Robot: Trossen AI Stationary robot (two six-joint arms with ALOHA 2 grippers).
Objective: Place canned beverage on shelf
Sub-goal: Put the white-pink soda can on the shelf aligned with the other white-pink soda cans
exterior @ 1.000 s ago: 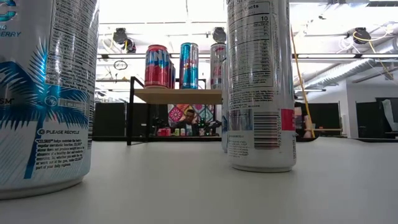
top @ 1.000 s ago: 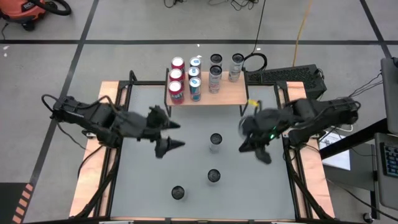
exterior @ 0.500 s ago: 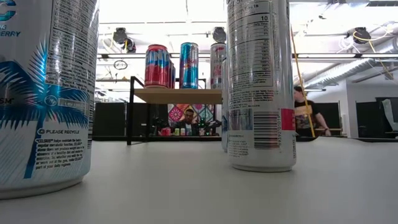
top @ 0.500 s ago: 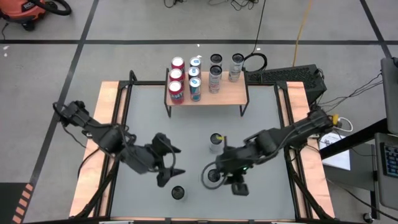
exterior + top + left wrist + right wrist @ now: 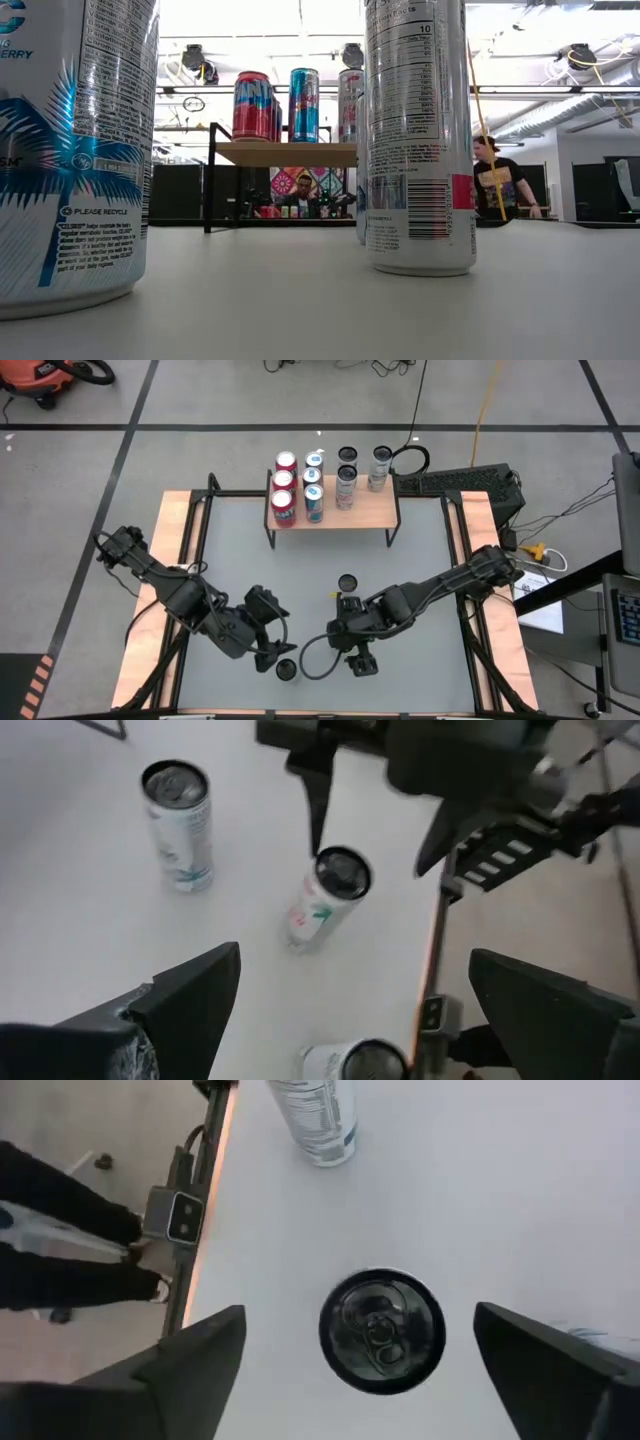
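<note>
In the low view a near can on the left is cut by the top and left edges, and a second can loses its top to the frame. The shelf shows only partly behind that can. In the high view the right arm hides a loose can under the gripper. The left wrist view crops one can at the edge.

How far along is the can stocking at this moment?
Done: several cans stand on the shelf. In hand: nothing is gripped. The right gripper is open over a middle can, and the left gripper is open near the front can. Left: those two cans and the back can, all on the table.
</note>
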